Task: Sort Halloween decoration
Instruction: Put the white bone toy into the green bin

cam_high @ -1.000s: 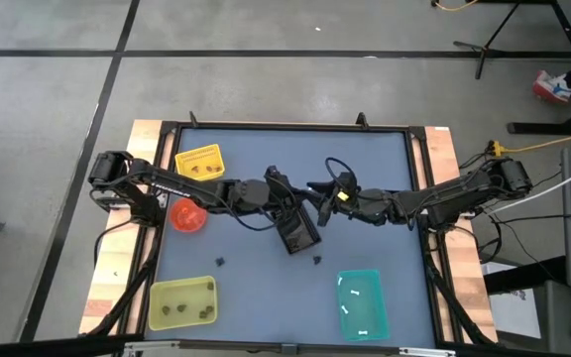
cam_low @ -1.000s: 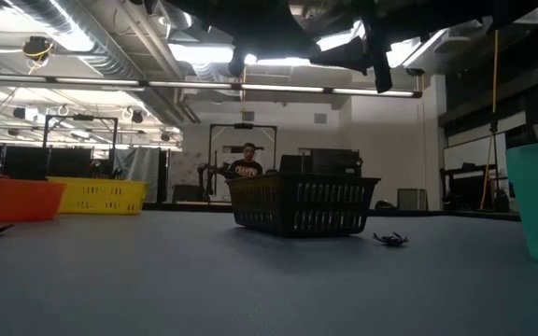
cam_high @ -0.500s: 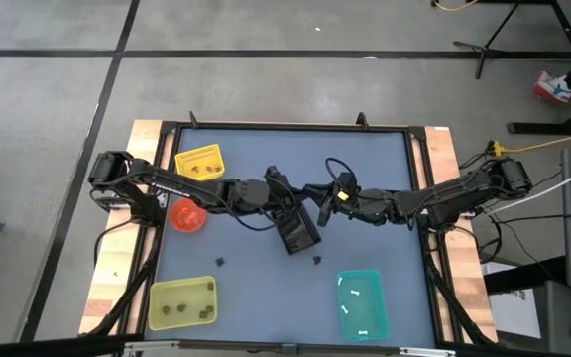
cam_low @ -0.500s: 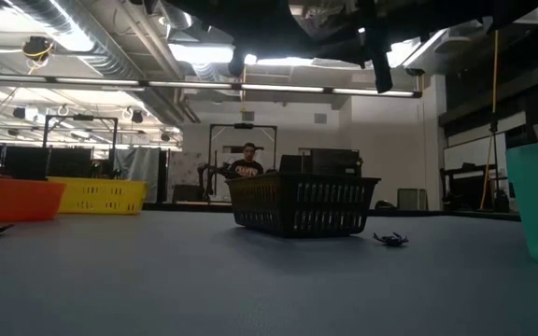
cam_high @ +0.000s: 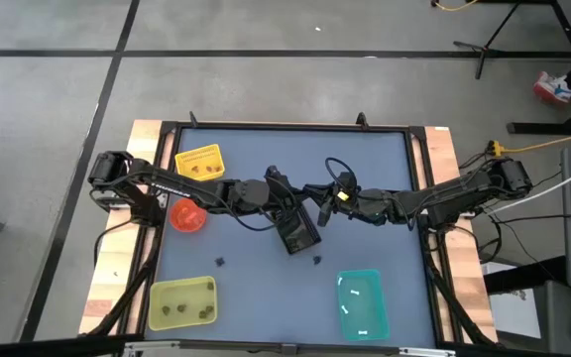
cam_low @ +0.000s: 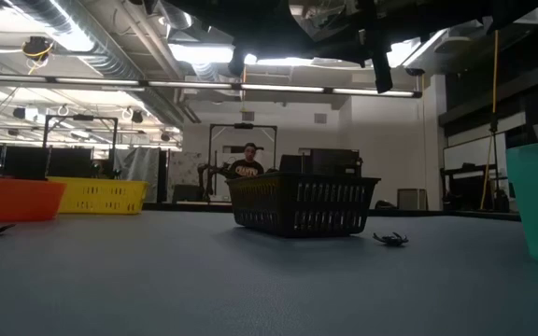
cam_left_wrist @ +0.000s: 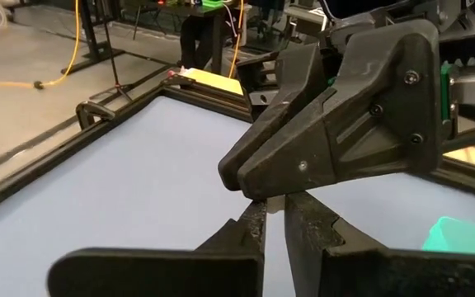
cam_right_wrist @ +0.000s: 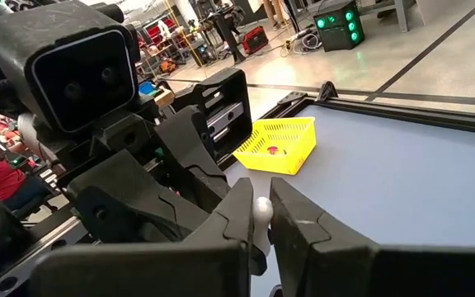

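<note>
High view: both arms meet above the middle of the blue worktop [cam_high: 256,149], over the black tray [cam_high: 297,234]. The left claw [cam_high: 284,198] and right claw [cam_high: 317,201] sit nose to nose there, too dark and small to read their fingers. Halloween decoration shows as dark specks on the worktop: one at lower left of centre [cam_high: 220,262], one just below the tray [cam_high: 317,260]. More lie in the yellow basket [cam_high: 199,162] at upper left and the yellow-green tray [cam_high: 181,302] at lower left; white pieces lie in the teal bin [cam_high: 363,303] at lower right. An orange bowl [cam_high: 187,215] sits at mid left.

Low view: the arms are cut off at the frame's top. The tray stands at centre, a dark spider-like trinket [cam_low: 390,240] on the worktop just to its right. A person [cam_low: 245,166] sits far behind.

Left wrist view: the left claw's fingers are nearly together, a small pale trinket visible between them; the right claw's body hides most of what lies beyond.

Right wrist view: the right claw is pinched on a small white trinket [cam_right_wrist: 263,207], partly hidden by the fingers.
</note>
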Motion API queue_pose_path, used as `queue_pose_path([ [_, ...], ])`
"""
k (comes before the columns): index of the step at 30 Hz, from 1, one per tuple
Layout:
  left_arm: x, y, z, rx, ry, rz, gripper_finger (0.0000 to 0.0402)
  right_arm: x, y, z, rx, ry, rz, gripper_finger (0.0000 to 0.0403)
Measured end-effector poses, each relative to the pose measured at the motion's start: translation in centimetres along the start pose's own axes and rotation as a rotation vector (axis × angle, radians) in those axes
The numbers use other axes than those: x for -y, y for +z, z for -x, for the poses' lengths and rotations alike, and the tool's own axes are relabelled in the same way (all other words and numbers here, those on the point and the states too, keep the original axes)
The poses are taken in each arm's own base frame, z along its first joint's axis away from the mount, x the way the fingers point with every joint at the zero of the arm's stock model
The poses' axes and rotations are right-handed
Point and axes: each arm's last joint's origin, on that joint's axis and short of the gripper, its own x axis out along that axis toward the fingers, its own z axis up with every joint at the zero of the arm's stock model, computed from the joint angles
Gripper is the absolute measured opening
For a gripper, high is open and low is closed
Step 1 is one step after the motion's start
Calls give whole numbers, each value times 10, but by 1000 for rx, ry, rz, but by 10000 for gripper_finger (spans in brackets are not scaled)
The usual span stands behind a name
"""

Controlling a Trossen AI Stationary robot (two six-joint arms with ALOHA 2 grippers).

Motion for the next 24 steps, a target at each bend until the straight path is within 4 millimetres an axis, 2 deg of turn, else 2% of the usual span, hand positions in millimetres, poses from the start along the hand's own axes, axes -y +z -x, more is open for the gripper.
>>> queue_pose_path([
  [4, 1, 0, 0, 0, -4, -89, 32, 0, 0, 0, 0, 0, 2, 19],
  [10, 3, -2, 2, -9, -12, -135, 91, 0, 0, 0, -11, 15, 30, 21],
  [15, 0, -12, 2, -117, 4, -177, 127, -1, -3, 0, -50, 53, 86, 22],
  [20, -1, -25, 5, -253, -58, -213, 139, 0, -12, 1, -195, 138, 121, 23],
  [24, 2, -32, 9, -329, -105, -236, 139, 2, -24, 5, -416, 262, 95, 23],
])
